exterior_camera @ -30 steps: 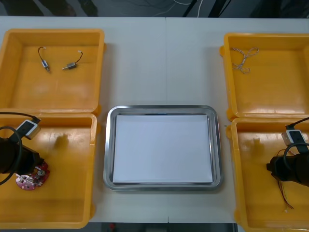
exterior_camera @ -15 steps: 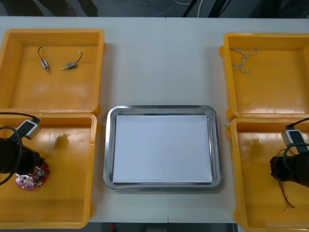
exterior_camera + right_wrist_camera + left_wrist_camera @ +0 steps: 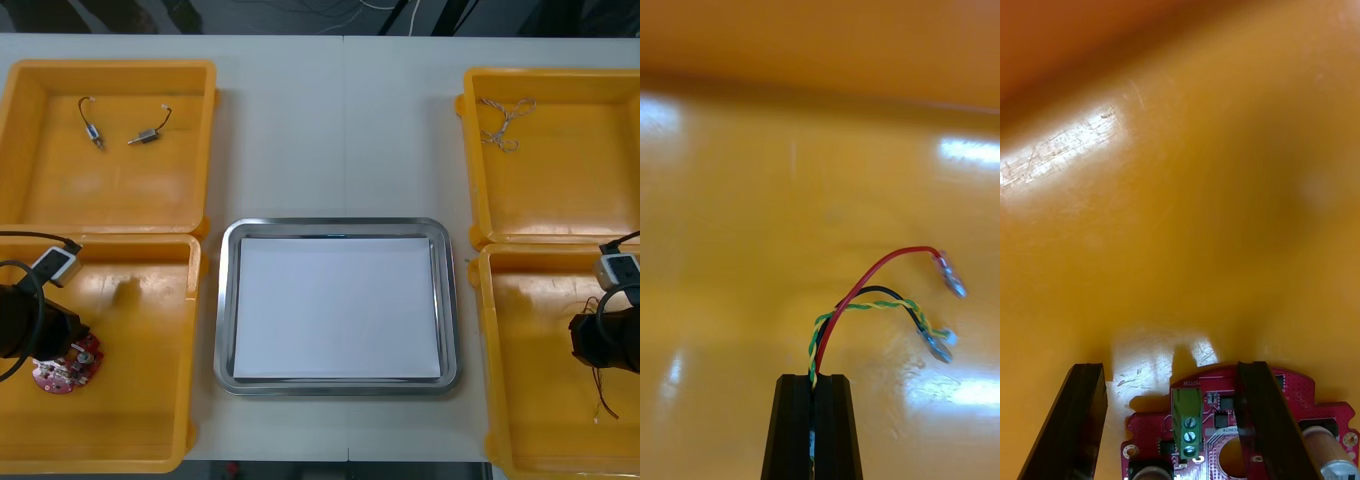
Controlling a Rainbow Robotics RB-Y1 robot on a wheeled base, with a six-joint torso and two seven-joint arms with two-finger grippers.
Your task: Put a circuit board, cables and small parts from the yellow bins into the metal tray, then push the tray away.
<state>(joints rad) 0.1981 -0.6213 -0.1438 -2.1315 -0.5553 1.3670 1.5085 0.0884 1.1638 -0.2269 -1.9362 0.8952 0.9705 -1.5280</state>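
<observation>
Yellow bin (image 3: 820,150) backs pinched cables (image 3: 865,305); board (image 3: 1315,405) print illegible.

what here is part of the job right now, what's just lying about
In hand: round red circuit board at open left tool; thin red, black and green-yellow cables shut in right tool; shiny metal tray.
Lying about: two small metal parts; pale twisted cable.

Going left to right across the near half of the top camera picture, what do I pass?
round red board under the left claw → metal tray → cables pinched in the right claw
</observation>
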